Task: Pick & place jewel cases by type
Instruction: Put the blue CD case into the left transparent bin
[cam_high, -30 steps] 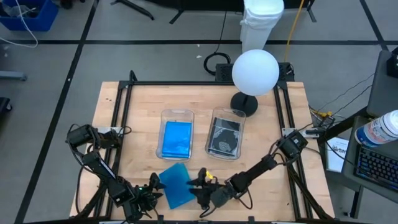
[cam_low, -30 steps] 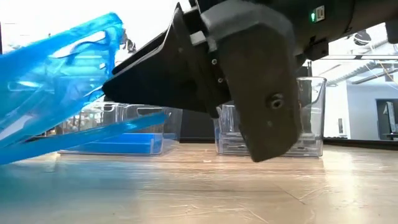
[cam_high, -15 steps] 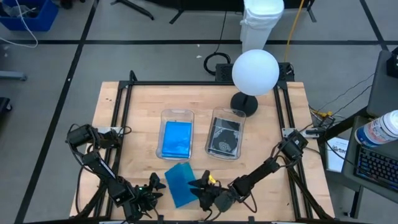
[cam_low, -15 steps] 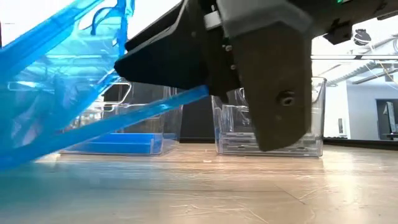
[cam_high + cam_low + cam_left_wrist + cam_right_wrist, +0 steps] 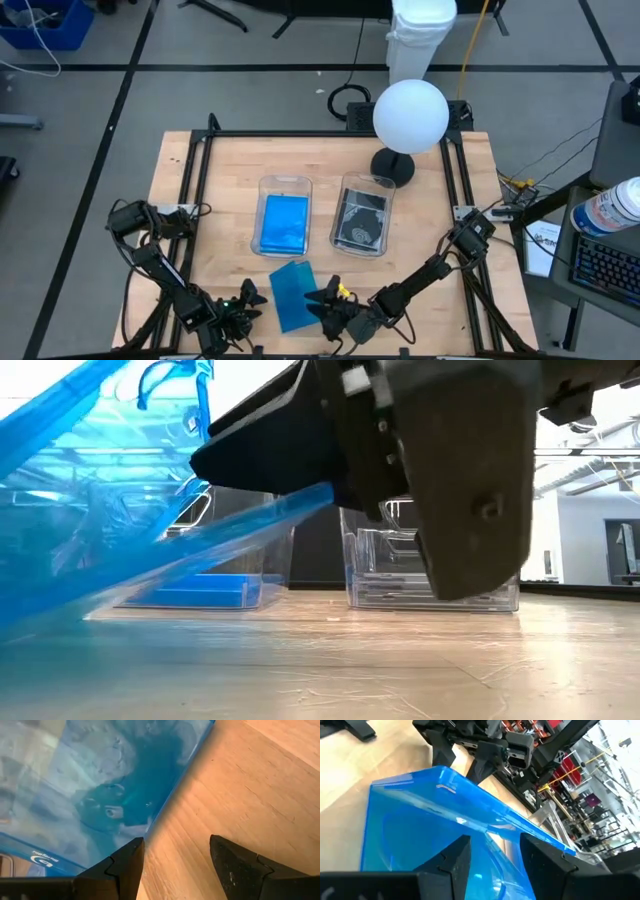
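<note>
One blue jewel case tilts, raised edge between right jaws.

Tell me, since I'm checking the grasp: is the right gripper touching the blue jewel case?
Touching. The low view shows the right gripper part open against the tilted blue jewel case at its raised edge.

Light wooden tabletop in a black metal frame, grey floor crossed by dark lines, blue crate in a corner, white bin, white globe lamp on black base, keyboard at one edge
</note>
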